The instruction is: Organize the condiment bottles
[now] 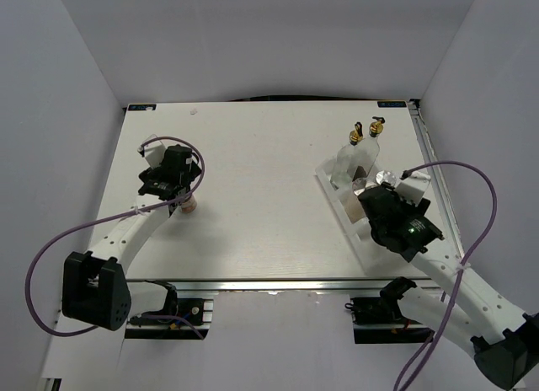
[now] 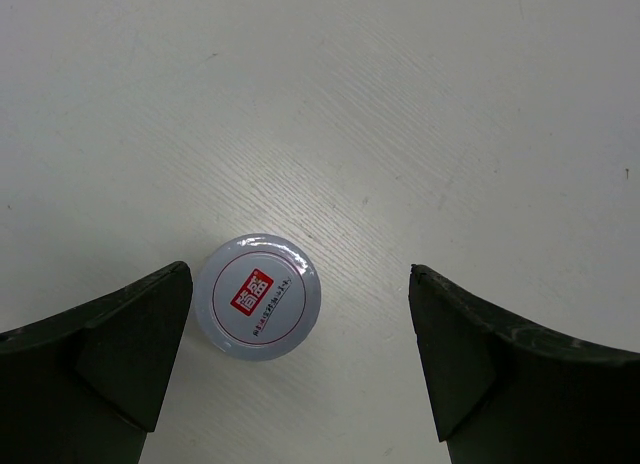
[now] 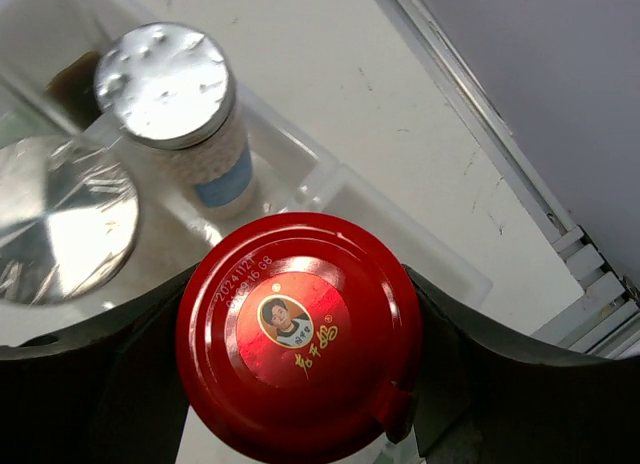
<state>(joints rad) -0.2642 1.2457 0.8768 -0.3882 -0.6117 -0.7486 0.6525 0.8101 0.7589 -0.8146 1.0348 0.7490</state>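
A small white-lidded jar (image 2: 258, 296) with a red label stands on the table between the open jaws of my left gripper (image 2: 300, 329), close to the left finger (image 2: 120, 354) and apart from the right one. It also shows in the top view (image 1: 190, 208) just below the left gripper (image 1: 181, 189). My right gripper (image 3: 300, 329) is shut on the red-lidded jar (image 3: 300, 334) over the white tray (image 3: 400, 224); I cannot tell if the jar rests in it. Two silver-capped shakers (image 3: 170, 84) (image 3: 60, 219) stand in the tray. Two glass bottles (image 1: 355, 140) (image 1: 376, 126) stand at the tray's far end.
The tray (image 1: 333, 189) lies slanted at the table's right side, under my right gripper (image 1: 376, 207). A metal rail (image 3: 520, 174) runs along the table's right edge close to the tray. Grey walls enclose the table on three sides.
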